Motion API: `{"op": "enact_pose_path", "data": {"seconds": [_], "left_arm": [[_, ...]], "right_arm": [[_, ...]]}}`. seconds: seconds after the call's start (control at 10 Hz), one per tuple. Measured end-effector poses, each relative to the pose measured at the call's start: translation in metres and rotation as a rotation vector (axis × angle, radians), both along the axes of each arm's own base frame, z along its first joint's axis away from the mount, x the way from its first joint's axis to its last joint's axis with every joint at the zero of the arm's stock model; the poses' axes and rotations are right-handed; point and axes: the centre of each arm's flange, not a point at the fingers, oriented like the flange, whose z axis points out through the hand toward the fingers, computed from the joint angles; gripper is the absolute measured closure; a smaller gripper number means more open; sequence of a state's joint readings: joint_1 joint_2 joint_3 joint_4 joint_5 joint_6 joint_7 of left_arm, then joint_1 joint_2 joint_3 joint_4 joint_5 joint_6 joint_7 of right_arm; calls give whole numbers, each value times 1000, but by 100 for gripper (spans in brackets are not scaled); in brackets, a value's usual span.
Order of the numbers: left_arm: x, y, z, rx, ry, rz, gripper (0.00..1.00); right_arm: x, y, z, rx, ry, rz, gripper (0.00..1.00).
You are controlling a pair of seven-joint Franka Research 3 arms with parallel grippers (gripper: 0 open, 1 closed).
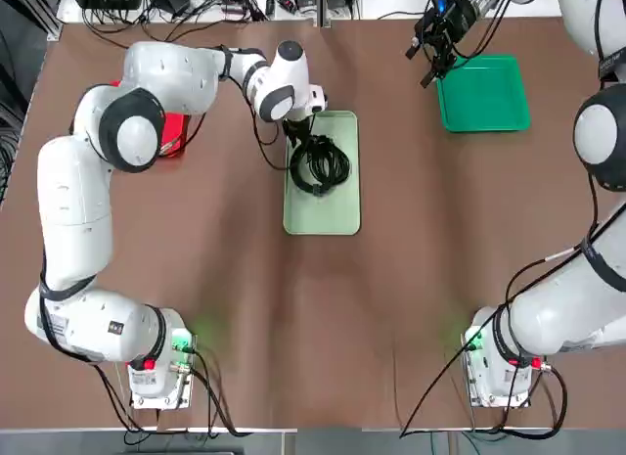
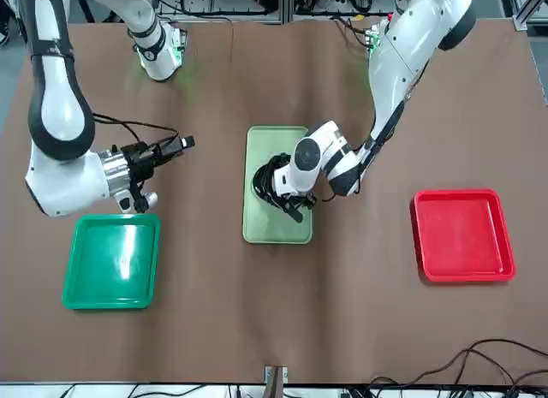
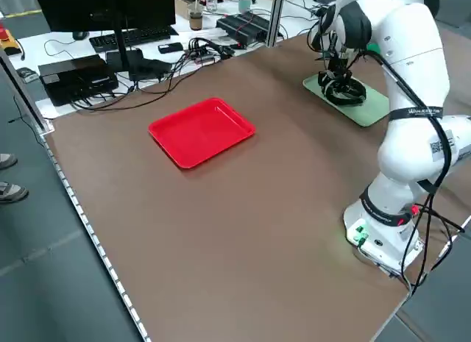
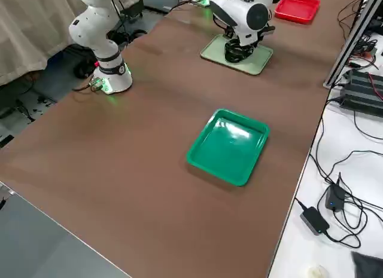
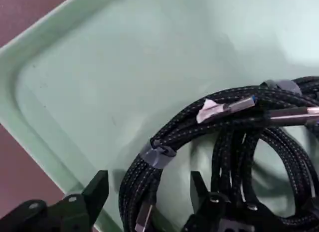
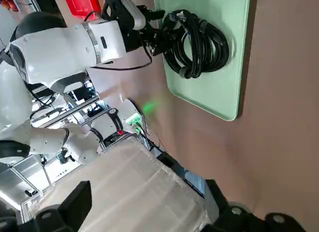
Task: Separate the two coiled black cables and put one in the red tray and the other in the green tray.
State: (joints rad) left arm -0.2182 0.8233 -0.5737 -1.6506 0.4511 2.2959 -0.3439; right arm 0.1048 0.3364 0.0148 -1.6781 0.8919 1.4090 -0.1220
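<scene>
"How are the left gripper's [image 5: 148, 192] fingers?"
"Wide, around one side of the black cables [image 5: 133, 186] on the pale tray [image 5: 75, 87]. The right gripper's [image 6: 149, 202] are wide too, near the green tray [image 1: 484, 95]."
"What now?"
"Best pinch one coil, then lift slowly. Where the coils cross is hard to see."

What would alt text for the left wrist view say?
Two coiled black cables overlap in a pale green tray; the left gripper's open fingers straddle one side of a coil.
</scene>
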Motion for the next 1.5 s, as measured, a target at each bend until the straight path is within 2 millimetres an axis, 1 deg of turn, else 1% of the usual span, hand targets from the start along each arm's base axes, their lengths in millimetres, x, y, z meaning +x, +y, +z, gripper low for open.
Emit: {"op": "enact_pose_path", "data": {"seconds": [0.1,0.2,0.3,0.4,0.6,0.7,1.0,1.1,1.2,1.3,1.4,1.5], "left_arm": [[0,0,-1,3,-3,-5,30],[-1,0,-3,5,0,-6,32],[-2,1,-6,7,4,-7,36],[-2,1,-7,5,0,-8,39],[3,7,-5,9,-10,-4,71],[4,7,-5,9,-10,-2,74],[4,7,-4,8,-12,-3,74],[4,6,-2,1,-18,-5,74],[6,5,4,-4,-29,-11,74],[7,4,14,-9,-44,-18,74],[6,3,30,-16,-66,-32,75],[4,4,52,-16,-96,-53,76]], "right_arm": [[-2,6,-4,-5,-2,-1,0],[-5,16,-13,-15,-3,-2,0],[-8,27,-19,-22,-7,-1,0],[-9,35,-21,-21,-19,3,0],[-8,42,-19,14,-53,7,0],[-8,43,-19,29,-74,15,0],[-7,42,-20,46,-95,15,0],[-7,42,-20,47,-96,15,0],[-6,42,-20,48,-97,13,0],[-6,42,-19,59,-95,6,0],[-5,43,-18,72,-94,-2,0],[-5,43,-17,81,-93,-6,0]]}}
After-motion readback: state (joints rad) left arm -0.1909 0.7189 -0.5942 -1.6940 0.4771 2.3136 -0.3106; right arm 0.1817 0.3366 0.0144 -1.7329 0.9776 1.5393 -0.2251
